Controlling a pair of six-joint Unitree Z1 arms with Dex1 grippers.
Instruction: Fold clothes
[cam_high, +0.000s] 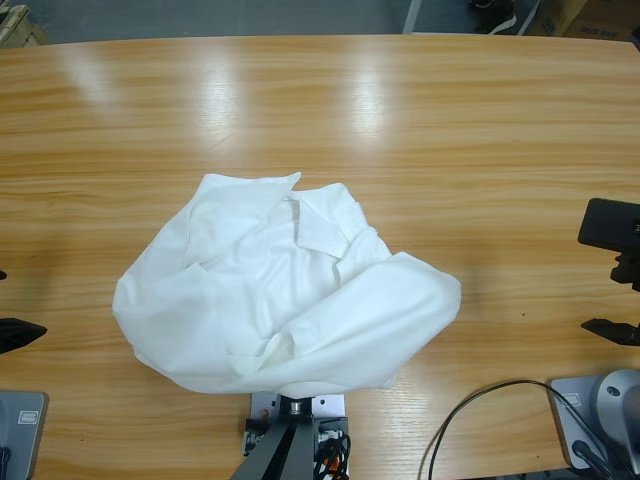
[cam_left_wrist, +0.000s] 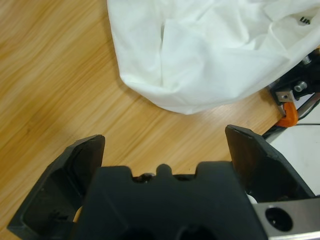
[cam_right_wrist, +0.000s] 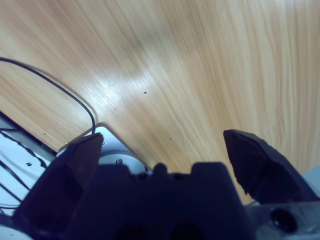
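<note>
Overhead camera plus two low wrist cameras, wooden table (cam_high: 420, 130) shared.

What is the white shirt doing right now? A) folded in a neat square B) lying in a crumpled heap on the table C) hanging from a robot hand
B: the white shirt lies bunched and wrinkled on the wooden table, with no hand touching it.

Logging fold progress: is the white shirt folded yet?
No. The white shirt lies crumpled in a heap on the table, neither gripper touching it.
</note>
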